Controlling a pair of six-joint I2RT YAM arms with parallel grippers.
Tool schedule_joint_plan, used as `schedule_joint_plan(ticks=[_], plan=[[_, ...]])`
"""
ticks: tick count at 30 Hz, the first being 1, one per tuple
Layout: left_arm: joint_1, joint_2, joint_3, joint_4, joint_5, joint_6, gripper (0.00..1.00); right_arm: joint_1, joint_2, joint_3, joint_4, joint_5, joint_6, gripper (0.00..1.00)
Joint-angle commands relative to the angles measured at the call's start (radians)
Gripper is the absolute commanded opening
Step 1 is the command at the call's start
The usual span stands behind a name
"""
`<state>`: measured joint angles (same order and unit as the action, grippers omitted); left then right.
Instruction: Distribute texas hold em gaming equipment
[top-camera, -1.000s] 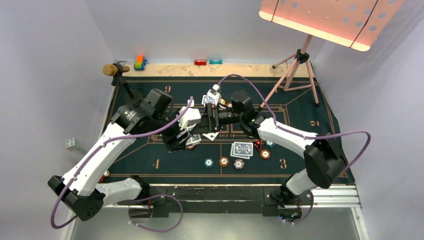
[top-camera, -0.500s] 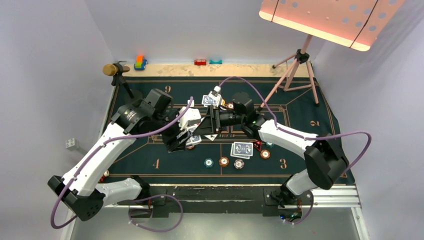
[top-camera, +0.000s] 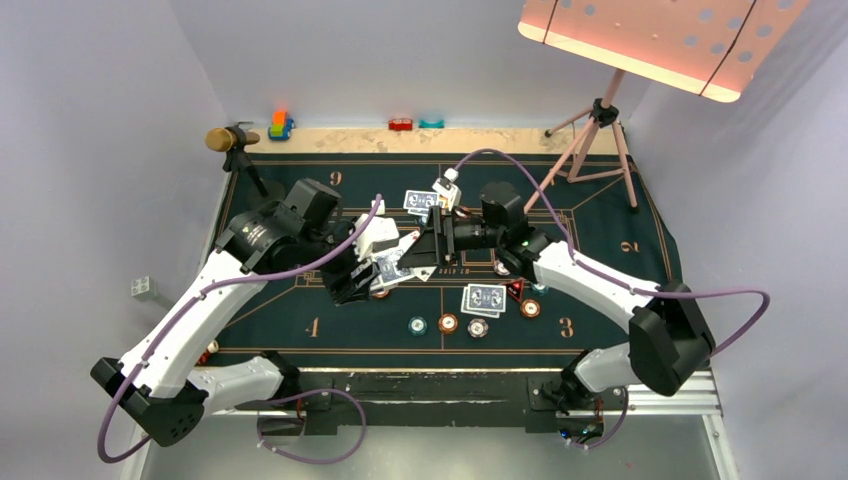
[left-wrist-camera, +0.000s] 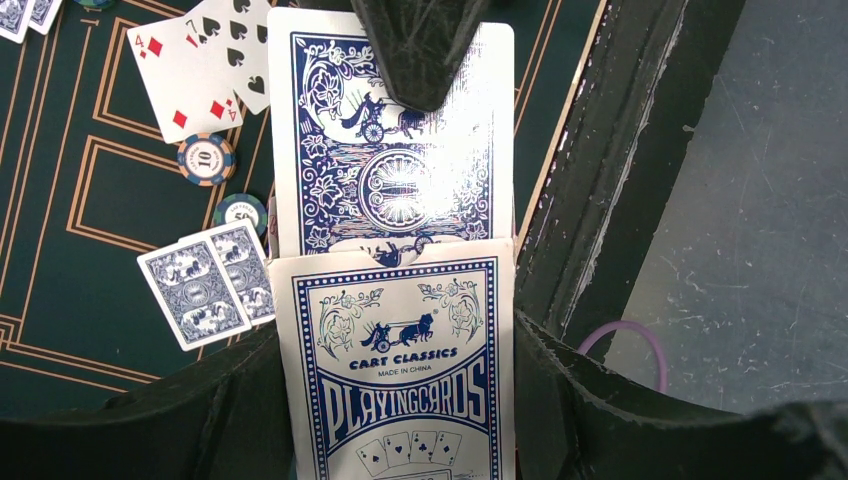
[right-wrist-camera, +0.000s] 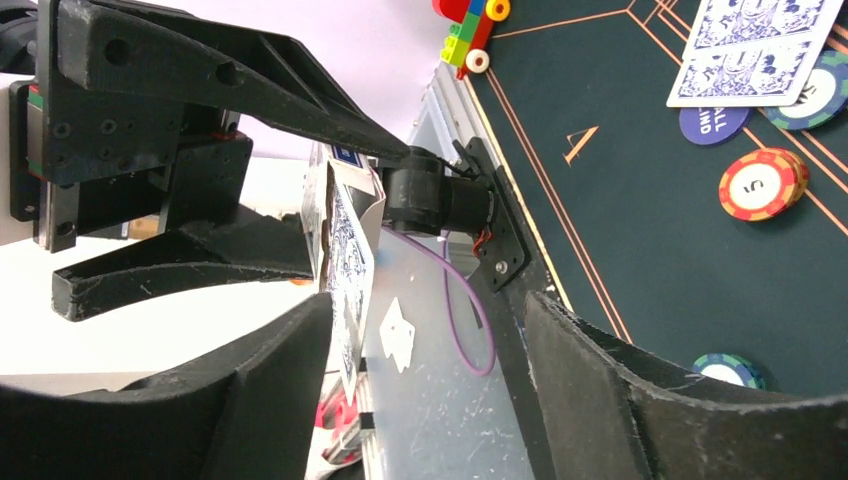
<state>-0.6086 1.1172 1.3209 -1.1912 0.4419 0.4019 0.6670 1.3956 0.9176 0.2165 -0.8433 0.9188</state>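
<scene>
The left gripper is clamped on the long sides of the card box, holding it clear of the green felt with its mouth turned toward the other arm. This looks meant to make the box a steady dispenser, so cards slide out without dragging on the cloth. A blue-backed card stands half out of that mouth. The right gripper faces the box with its jaws wide apart, one of its fingers lying over the card's far end. That reads as lining up to draw the card, not a grip already made. Two face-up cards lie on the felt just past the box's mouth. A face-down pair lies to the box's right, and three chips sit in a row nearer the bases than the box, apparently laid out as shares already dealt.
</scene>
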Motion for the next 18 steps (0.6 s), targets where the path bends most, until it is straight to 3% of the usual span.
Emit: schedule_joint_plan(ticks=[1,3,8,13,18], plan=[[0.003,-0.022,0.014,0.037,0.015,-0.017,0.0,0.0,-0.05,0.008,-0.02,0.03,-0.026,0.8],[0.004,-0.021,0.014,0.038,0.015,-0.018,0.0,0.011,-0.04,0.013,0.019,0.023,-0.008,0.86],[0.004,-0.018,0.017,0.038,0.016,-0.02,0.0,0.068,0.021,0.05,0.077,0.013,0.026,0.88],[0.004,-0.015,0.02,0.036,0.015,-0.02,0.0,0.086,0.059,0.039,0.123,0.009,0.06,0.77],[0.003,-0.016,0.018,0.036,0.014,-0.019,0.0,0.08,0.015,0.04,0.067,0.028,0.025,0.65]])
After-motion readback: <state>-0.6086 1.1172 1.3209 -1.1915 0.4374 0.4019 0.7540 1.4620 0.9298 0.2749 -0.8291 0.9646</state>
